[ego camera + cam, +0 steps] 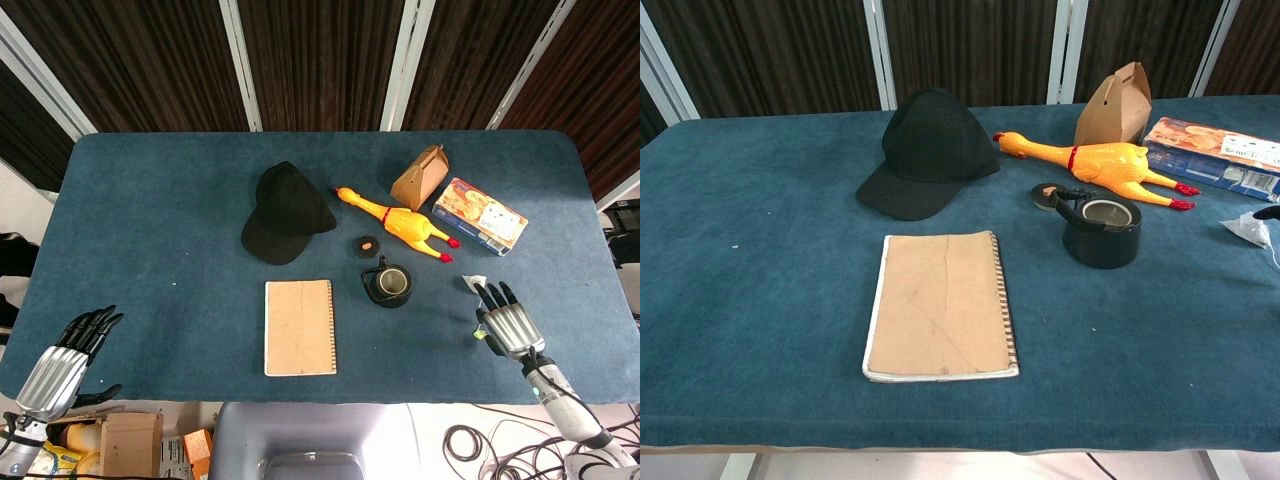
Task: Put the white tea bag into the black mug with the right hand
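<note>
The black mug (388,285) stands upright right of the table's middle, and it also shows in the chest view (1101,232). The small white tea bag (472,283) lies flat on the blue cloth to the mug's right, seen near the chest view's right edge (1247,230). My right hand (508,320) rests low just in front of the tea bag, with its fingers stretched out and their tips at the bag's edge; it holds nothing. In the chest view only a dark fingertip (1268,212) of it shows. My left hand (70,355) hangs empty off the table's near left corner with its fingers apart.
A tan notebook (299,327) lies left of the mug. Just behind the mug sit a small black disc (368,245) and a yellow rubber chicken (398,224). Further back are a black cap (285,212), a brown paper box (421,177) and a flat snack box (480,215).
</note>
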Controlling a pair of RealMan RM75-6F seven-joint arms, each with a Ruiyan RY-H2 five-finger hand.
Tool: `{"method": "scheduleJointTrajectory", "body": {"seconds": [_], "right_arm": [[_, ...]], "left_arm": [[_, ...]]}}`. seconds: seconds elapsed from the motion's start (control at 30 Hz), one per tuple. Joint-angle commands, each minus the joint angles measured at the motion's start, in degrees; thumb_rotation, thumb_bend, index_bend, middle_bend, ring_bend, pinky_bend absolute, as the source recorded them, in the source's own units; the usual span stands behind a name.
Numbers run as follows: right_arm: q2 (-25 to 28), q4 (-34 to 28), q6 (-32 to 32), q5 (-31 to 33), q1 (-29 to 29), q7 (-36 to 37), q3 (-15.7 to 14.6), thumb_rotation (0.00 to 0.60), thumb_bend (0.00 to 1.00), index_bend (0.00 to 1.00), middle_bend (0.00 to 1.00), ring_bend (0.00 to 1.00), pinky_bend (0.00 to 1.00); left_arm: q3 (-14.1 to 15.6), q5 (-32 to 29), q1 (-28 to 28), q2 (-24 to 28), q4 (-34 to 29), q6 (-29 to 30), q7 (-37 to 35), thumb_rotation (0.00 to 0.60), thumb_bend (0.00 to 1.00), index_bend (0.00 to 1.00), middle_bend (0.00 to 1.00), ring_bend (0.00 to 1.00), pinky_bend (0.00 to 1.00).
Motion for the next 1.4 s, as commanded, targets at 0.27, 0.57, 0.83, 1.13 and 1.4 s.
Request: {"method": "scheduleJointTrajectory", "body": {"seconds": [0.27, 0.57, 0.83, 1.13, 1.4], "right_arm": [[-0.1, 0.3, 0.0, 0.0, 0.2, 0.1, -0.4, 0.600, 0.33, 0.46, 0.00, 0.00, 0.00], [-1.1, 0.7, -0.6, 0.2, 0.6, -0.5, -0.7, 0.600, 0.33, 0.46, 0.00, 0.00, 0.00], [-2.1, 1.2, -0.9, 0.2, 0.9, -1.1, -1.0, 0.600, 0.33, 0.47, 0.00, 0.00, 0.00], [-2.6, 1.6, -0.2, -0.1, 0.7, -1.5, -1.4, 0.600, 0.33, 0.49, 0.00, 0.00, 0.00], [-2.8, 2.0, 0.1, -0.3, 0.6, -1.2, -1.6, 0.600, 0.33, 0.53, 0.00, 0.00, 0.00]], "left_arm": [[-0.1, -0.2, -0.2, -0.1, 0.0, -0.4, 0.1, 0.600, 0.03, 0.00, 0.00, 0.00, 0.09], [0.0, 0.4, -0.4, 0.0, -0.1, -0.1, -0.2, 0.600, 0.03, 0.00, 0.00, 0.00, 0.09], [0.0, 0.4, -0.5, 0.0, 0.0, -0.1, -0.5, 0.600, 0.03, 0.00, 0.00, 0.00, 0.09], [0.0, 0.6, -0.4, 0.1, 0.1, 0.3, -1.0, 0.600, 0.03, 0.00, 0.00, 0.00, 0.09], [0.1, 0.7, -0.3, 0.1, 0.2, 0.6, -1.1, 0.600, 0.03, 0.00, 0.00, 0.00, 0.09]]}}
